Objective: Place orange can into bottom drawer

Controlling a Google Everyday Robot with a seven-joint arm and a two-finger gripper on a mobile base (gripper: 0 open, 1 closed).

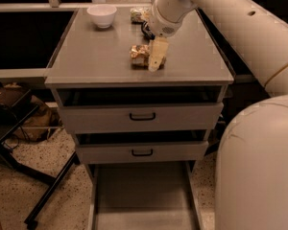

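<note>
The orange can (pixel 139 55) lies on its side on the grey cabinet top (pixel 96 56), near the middle toward the front. My gripper (pixel 155 56) hangs down from the arm (pixel 221 13) that reaches in from the upper right. It is above the can and covers part of it. The bottom drawer (pixel 141 195) is pulled out at the foot of the cabinet, and its long flat grey floor is bare.
A white bowl (pixel 102 16) and a pale packet (pixel 137 14) sit at the back of the top. Two grey drawers with black handles (pixel 142 116) stand slightly open above the bottom drawer. My body (pixel 259 166) fills the right. A black stand leg (pixel 48 195) is on the left floor.
</note>
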